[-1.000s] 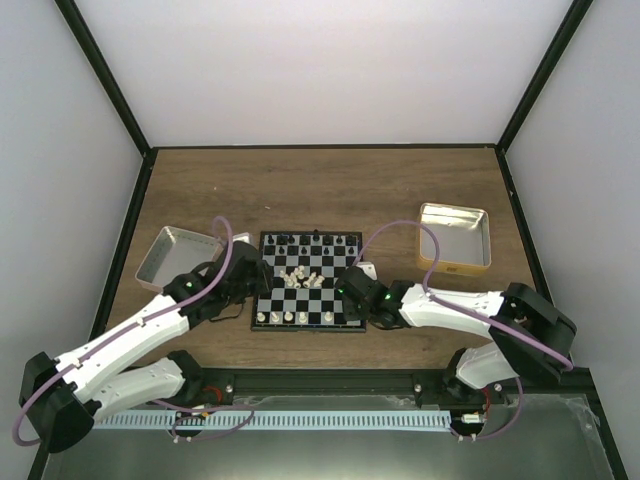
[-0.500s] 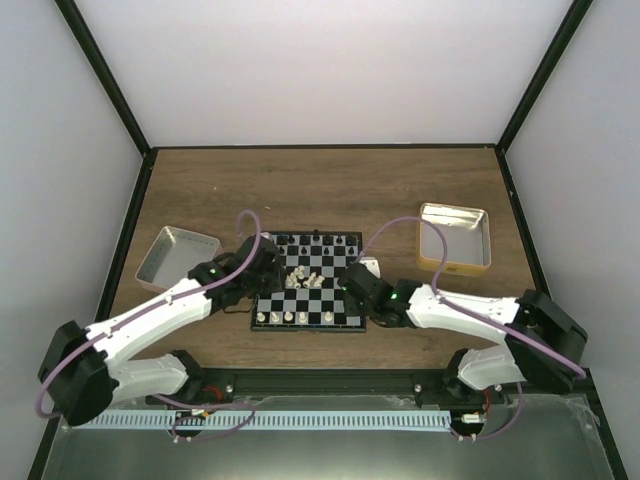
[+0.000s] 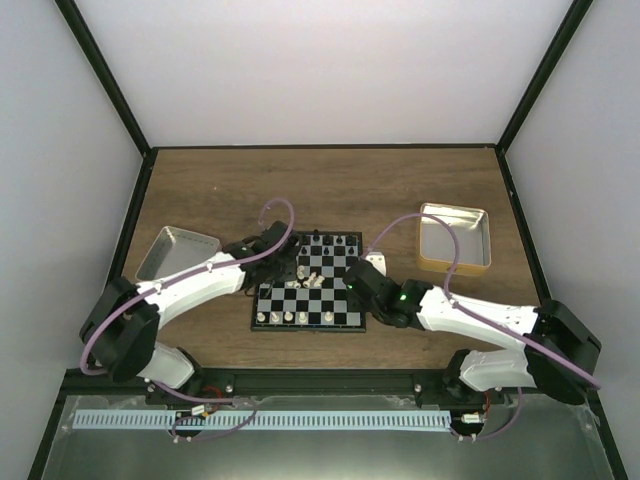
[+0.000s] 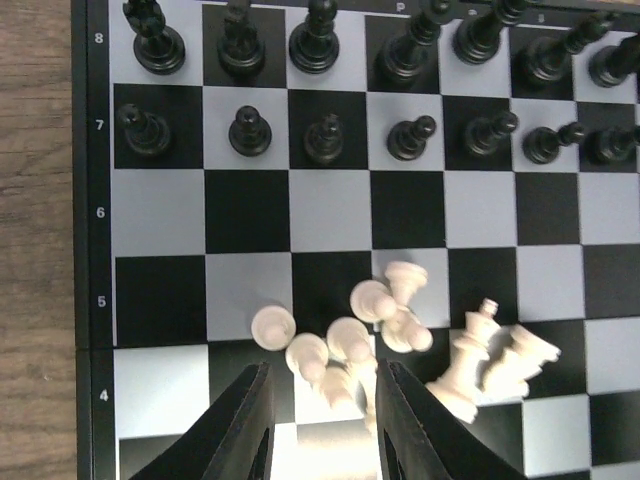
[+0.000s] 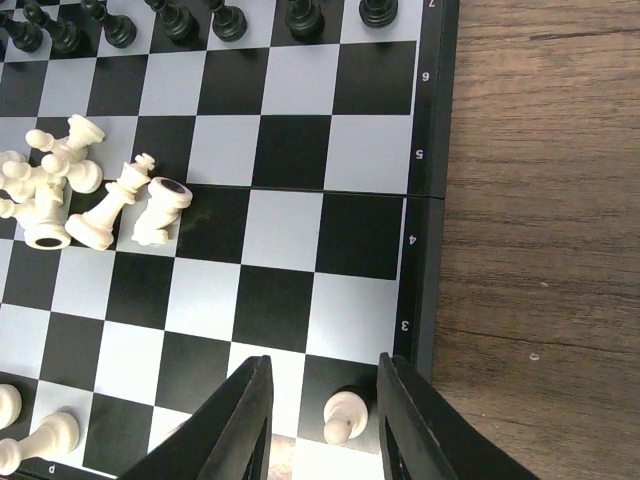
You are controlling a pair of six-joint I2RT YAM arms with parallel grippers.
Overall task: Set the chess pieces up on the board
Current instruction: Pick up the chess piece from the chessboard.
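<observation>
The board [image 3: 322, 298] lies at the middle of the table. Black chess pieces [image 4: 320, 40] stand in its two far rows. A heap of toppled white chess pieces [image 4: 400, 320] lies mid-board. My left gripper [image 4: 323, 370] hangs over the heap's left part. It is open, with white pawns [image 4: 330, 385] between its fingers. My right gripper [image 5: 323, 362] is open at the board's near right corner. A white pawn [image 5: 343, 415] stands upright between its fingers, touching neither. More white pieces [image 5: 40, 440] stand in the near rows.
A silver tin tray [image 3: 175, 253] sits left of the board behind the left arm. A gold-rimmed square tin [image 3: 455, 238] sits to the right. Bare wooden table [image 5: 540, 200] lies beyond the board's right edge.
The left arm swung right from the board's left edge to over the white heap, and its jaws narrowed. The right gripper's jaws widened and now stand apart from the pawn.
</observation>
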